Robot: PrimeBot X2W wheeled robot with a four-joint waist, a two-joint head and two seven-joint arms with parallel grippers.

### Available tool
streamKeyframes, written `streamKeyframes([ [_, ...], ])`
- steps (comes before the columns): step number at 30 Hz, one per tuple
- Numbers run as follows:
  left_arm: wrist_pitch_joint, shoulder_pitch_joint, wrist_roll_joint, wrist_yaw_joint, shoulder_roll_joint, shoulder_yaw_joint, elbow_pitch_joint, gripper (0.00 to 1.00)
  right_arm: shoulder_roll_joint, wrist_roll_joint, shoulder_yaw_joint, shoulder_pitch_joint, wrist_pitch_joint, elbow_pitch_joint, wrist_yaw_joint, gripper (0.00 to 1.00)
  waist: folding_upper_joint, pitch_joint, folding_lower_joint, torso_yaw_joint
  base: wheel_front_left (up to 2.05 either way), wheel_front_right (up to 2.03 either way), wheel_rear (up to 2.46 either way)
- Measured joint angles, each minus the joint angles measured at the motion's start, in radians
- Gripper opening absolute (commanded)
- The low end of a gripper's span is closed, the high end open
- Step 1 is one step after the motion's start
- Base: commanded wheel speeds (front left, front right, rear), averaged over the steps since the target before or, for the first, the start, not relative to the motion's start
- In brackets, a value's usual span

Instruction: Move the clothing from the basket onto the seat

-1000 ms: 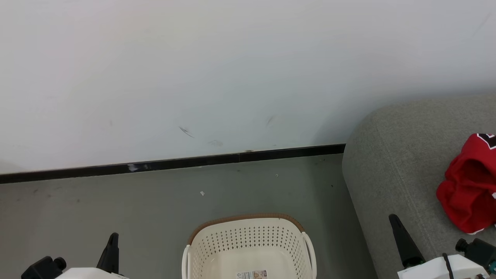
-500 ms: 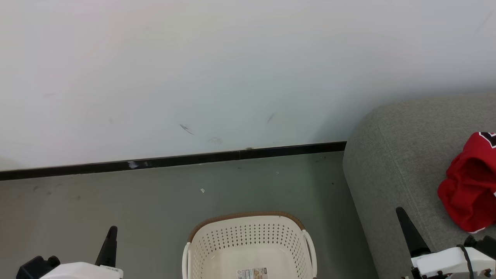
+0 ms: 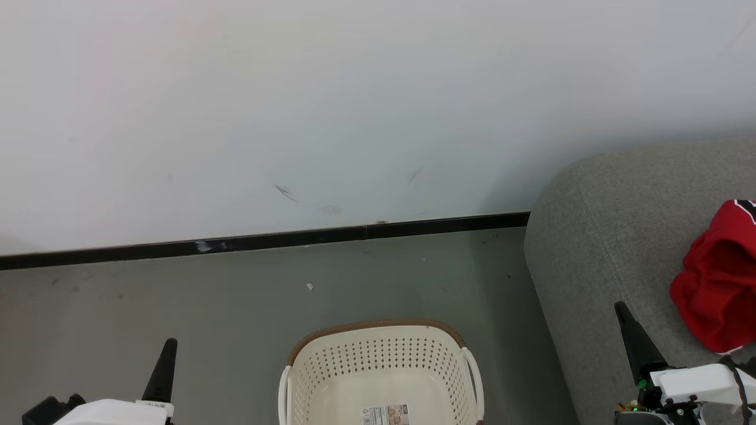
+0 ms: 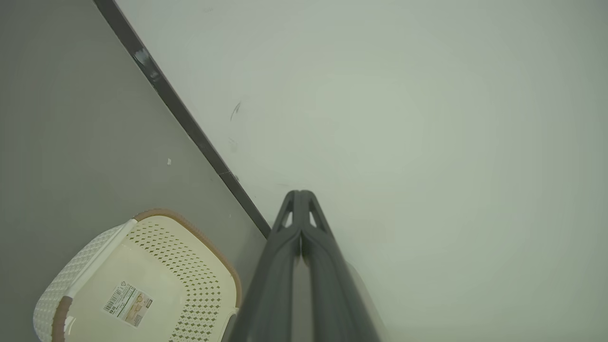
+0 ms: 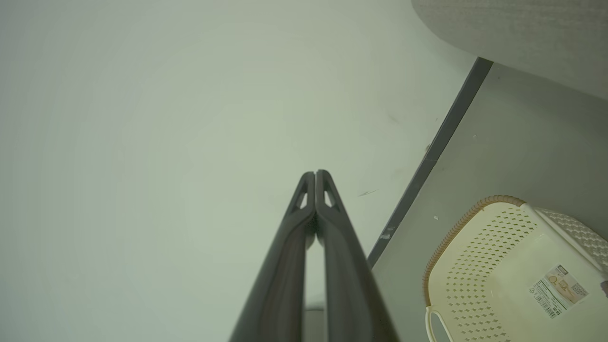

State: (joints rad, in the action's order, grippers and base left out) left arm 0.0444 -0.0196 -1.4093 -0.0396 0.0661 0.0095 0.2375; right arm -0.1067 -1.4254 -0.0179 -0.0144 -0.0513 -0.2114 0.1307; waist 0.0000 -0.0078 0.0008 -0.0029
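1. Clothing (image 3: 717, 283) in the head view: red, bunched on the grey sofa (image 3: 608, 236), cut off by the right frame edge. Cannot tell how much hangs over the cushion's edge; might slide to the floor if much does.
2. Same view: right gripper (image 3: 623, 313) pressed together and empty, near the red bundle. Could snag a fold on a sideways swing and drag it off the sofa.
3. Same view: left gripper (image 3: 169, 348) likewise closed on nothing, well above the floor (image 3: 236, 295), left of the laundry basket (image 3: 378, 324). Could knock the rim and shove the basket if brought inward and down carelessly.
4. Left wrist view: left gripper (image 4: 300, 194) with tips touching, aimed at the white wall (image 4: 427, 118). Laundry basket (image 4: 190, 266) below, bare-bottomed apart from its paper label (image 4: 128, 304). One corner hidden behind the fingers, so could miss a small piece lying there.
5. Right wrist view: right gripper (image 5: 315, 175) with jaws together, nothing between. Laundry basket (image 5: 475, 247) again bare around the label, partly cut by the frame. Looks finished, judging by the bare bottom — main risk being to stop without checking the hidden strips.
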Motion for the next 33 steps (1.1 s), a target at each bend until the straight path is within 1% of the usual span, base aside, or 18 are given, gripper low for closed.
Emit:
streamKeyframes([
  [9, 0.034, -0.017, -0.1, -0.035, -0.011, 0.035, 0.005, 0.0, -0.012, -0.148, 0.005, -0.015, 0.024, -0.023, 0.0, 0.0, 0.0, 0.005, -0.0001, 0.002, 0.0, 0.0, 0.0],
  [14, 0.047, -0.02, -0.156, -0.053, -0.027, 0.051, 0.009, 0.0, -0.019, -0.232, 0.008, -0.017, 0.041, -0.027, 0.0, 0.0, 0.0, 0.008, -0.0001, 0.003, 0.0, 0.0, 0.0],
  [19, 0.061, -0.035, -0.192, -0.069, -0.031, 0.066, 0.011, 0.0, -0.021, -0.29, 0.009, -0.028, 0.044, -0.033, 0.0, 0.0, 0.0, 0.009, -0.0001, 0.003, 0.0, 0.0, 0.0],
  [33, 0.061, -0.038, -0.193, -0.07, -0.031, 0.069, 0.017, 0.0, -0.022, -0.291, 0.011, -0.04, 0.051, -0.037, 0.0, 0.0, 0.0, 0.009, -0.0003, 0.003, 0.0, 0.0, 0.0],
])
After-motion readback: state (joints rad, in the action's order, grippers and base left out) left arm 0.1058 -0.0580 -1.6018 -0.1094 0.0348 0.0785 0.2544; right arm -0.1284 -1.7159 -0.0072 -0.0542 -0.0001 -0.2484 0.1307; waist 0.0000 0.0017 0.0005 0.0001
